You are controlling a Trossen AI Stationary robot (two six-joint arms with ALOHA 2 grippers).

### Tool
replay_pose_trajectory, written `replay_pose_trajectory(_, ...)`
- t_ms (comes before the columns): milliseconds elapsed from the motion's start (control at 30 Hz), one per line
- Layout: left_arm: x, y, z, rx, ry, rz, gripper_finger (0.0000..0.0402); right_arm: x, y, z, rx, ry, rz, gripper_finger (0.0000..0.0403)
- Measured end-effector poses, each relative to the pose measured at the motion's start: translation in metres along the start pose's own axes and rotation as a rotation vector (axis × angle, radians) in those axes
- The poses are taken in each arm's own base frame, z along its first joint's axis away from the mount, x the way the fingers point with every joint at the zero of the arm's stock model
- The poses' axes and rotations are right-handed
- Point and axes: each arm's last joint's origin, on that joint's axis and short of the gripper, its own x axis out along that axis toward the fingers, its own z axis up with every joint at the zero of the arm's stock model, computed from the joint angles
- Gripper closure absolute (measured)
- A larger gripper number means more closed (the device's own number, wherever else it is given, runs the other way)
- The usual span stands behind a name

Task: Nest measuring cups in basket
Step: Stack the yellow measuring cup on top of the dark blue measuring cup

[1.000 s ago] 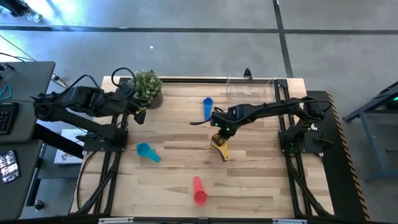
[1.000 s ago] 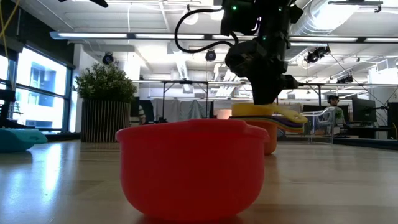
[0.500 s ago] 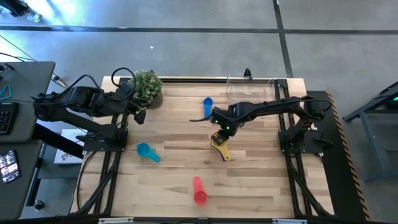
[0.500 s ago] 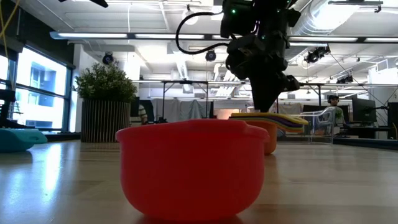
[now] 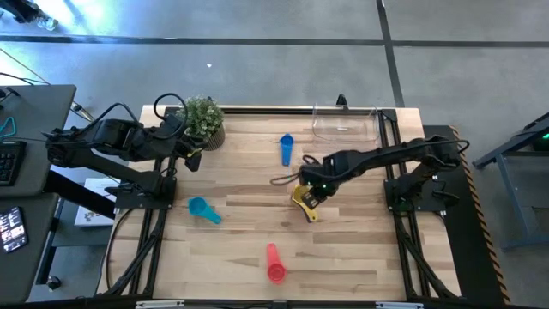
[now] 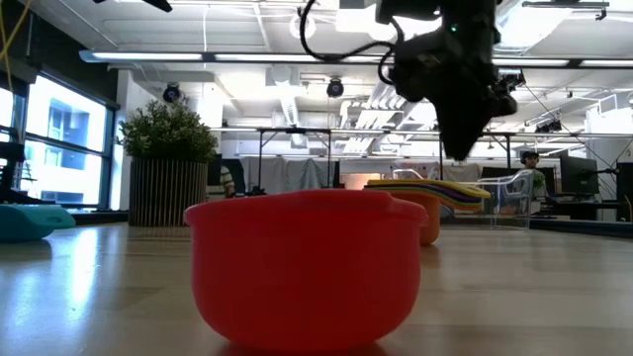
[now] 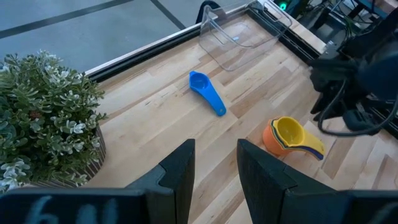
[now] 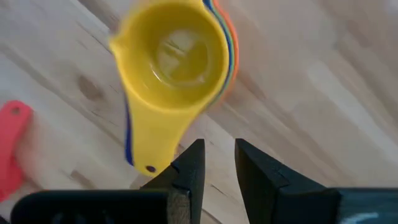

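Right pincer [image 5: 314, 194], fingers parted and empty, hangs just above the nested yellow-topped cup stack [image 5: 302, 200] mid-worktop, well short of the clear basket [image 5: 345, 124]; left pincer [image 5: 190, 157], spread, waits beside the plant [image 5: 204, 120].

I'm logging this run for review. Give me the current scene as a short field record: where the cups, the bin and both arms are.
nested stack: yellow plastic measuring cup on top of an orange one, mid table
loose cups: blue scoop, teal scoop, red-pink scoop, all lying apart on the wood
bin: clear rectangular plastic basket, far right corner, no cups in it
right end effector: open, above the stack, holding nothing
left end effector: open, beside the potted green plant
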Motion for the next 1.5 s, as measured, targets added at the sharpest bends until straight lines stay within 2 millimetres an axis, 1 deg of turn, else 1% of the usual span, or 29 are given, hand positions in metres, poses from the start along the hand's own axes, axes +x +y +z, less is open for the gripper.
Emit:
replay_pose_trajectory(200,0.000,0.000,0.000,0.000,0.000,0.000,0.0291,0.021,-0.006,-0.016,0.077,0.038,-0.055,0.0322)
replay_pose_trajectory(367,0.000,0.000,0.000,0.000,-0.001,0.001,0.0291,0.038,-0.007,-0.023,0.128,0.026,-0.021,0.0322)
replay_pose_trajectory(500,0.000,0.000,0.000,0.000,-0.001,0.001,0.0291,0.045,-0.005,-0.026,0.139,0.026,0.027,0.0322)
replay_pose_trajectory(867,0.000,0.000,0.000,-0.002,-0.001,0.001,0.0291,0.047,0.004,-0.028,0.133,0.014,0.116,0.0322)
replay_pose_trajectory(1367,0.000,-0.001,-0.001,-0.029,0.023,-0.022,0.0291,0.047,0.007,-0.032,0.116,0.056,0.143,0.0322)
replay_pose_trajectory(1500,0.002,-0.003,-0.002,-0.037,0.064,-0.047,0.0291,0.045,0.005,-0.033,0.115,0.061,0.128,0.0322)
